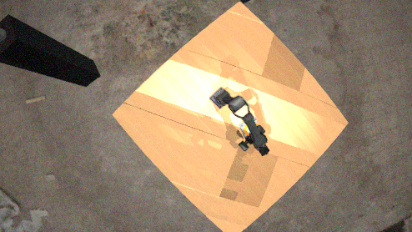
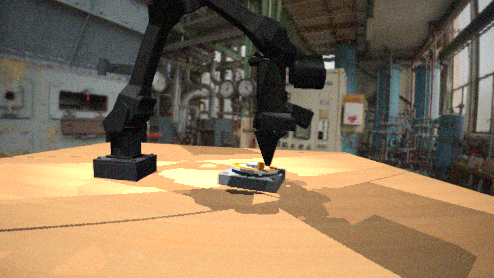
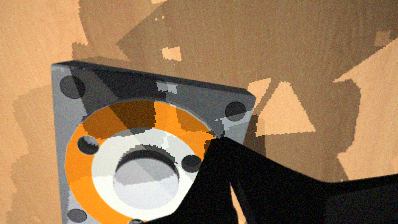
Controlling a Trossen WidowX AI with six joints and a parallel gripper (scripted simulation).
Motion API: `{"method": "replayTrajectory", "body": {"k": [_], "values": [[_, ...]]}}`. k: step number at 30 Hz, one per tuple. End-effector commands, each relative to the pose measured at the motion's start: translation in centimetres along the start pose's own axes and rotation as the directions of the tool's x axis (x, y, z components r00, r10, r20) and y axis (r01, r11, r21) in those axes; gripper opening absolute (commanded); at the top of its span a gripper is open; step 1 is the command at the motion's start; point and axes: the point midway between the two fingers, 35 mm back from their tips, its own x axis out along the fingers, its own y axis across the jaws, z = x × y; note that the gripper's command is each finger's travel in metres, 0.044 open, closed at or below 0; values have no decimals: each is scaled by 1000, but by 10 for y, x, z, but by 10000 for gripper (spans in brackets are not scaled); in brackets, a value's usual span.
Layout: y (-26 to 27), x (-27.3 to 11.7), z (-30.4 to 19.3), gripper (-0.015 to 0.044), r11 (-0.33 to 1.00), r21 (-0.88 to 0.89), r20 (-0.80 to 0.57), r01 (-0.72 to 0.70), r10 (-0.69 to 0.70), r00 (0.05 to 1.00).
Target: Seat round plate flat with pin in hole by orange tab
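A black arm [image 1: 242,121] stretches across a tan wooden table [image 1: 167,138] set cornerwise on a mottled grey floor [image 1: 83,167]. Its wrist covers most of the plate [image 1: 245,128], an orange-and-white sliver showing. A black slab [image 1: 46,58] lies upper left
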Motion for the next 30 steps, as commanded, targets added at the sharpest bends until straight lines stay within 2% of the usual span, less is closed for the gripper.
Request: {"method": "replayTrajectory", "body": {"k": [1, 30], "values": [[-2, 2, -7, 0, 1000, -5, -14, 4, -4, 1000], [-4, 2, -25, 0, 1000, -5, -15, 4, -4, 1000]]}}
